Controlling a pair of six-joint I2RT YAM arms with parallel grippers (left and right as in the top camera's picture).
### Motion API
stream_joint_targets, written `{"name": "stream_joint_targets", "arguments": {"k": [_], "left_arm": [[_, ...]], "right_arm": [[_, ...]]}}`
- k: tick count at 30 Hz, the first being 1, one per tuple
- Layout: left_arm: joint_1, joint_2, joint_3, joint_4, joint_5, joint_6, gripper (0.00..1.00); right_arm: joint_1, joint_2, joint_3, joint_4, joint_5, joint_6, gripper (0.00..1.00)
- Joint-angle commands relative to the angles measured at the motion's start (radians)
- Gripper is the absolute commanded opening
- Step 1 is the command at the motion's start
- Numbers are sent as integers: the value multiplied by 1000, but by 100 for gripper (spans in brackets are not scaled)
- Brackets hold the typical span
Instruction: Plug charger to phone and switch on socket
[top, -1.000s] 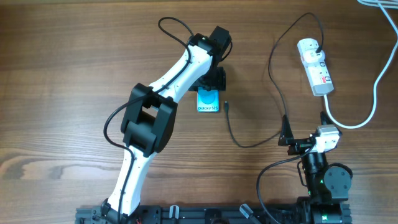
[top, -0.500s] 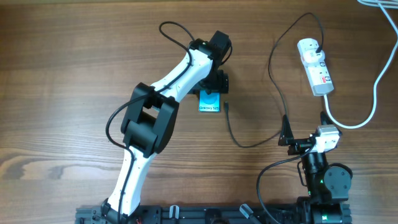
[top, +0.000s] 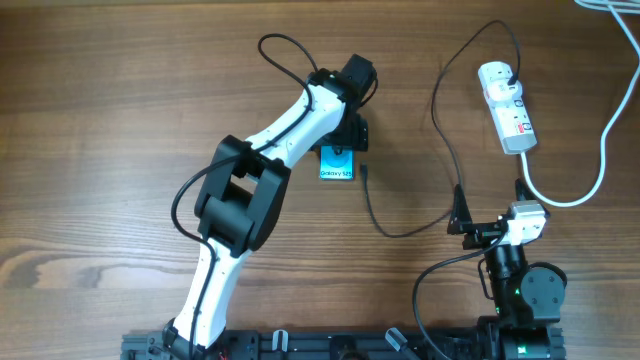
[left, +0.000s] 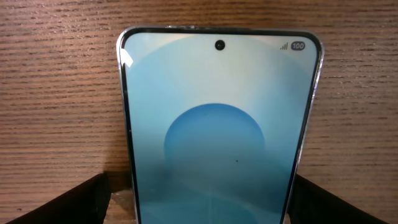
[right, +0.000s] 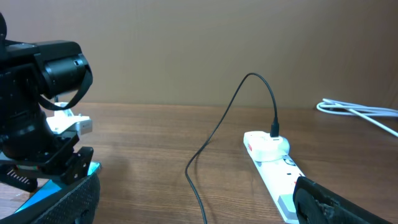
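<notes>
The phone (top: 337, 167) lies flat on the table, cyan screen up, with its white text strip toward me. It fills the left wrist view (left: 217, 124). My left gripper (top: 344, 136) is open and straddles the phone's middle, with a small gap at the left finger. The charger cable (top: 437, 110) runs from its plug (top: 513, 76) in the socket (top: 508, 108) in a loop to its loose tip (top: 365, 171) beside the phone. My right gripper (top: 488, 205) is open and empty above the table's right side. It faces the cable (right: 205, 155) and the socket (right: 273, 158).
The socket's thick white cord (top: 598, 160) loops right and off the top right corner. It shows at the right of the right wrist view (right: 354, 111). The left arm (top: 250, 190) stretches diagonally across the table's middle.
The left arm has crept slightly right and toward the phone, covering a bit more of its screen. The right arm, cable and socket have not moved.
</notes>
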Motion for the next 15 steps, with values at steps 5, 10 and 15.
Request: {"name": "stream_joint_targets", "arguments": {"k": [5,10,15], "left_arm": [[-32,3,-79,25,-17,-57,91],[-32,3,-79,40,-17,-60,86],[-33,3,-79,52,-17,-59,84]], "right_arm": [[4,-4,-1,3,13,2,100],[4,-4,-1,3,13,2,100],[4,-4,-1,3,13,2,100]]}}
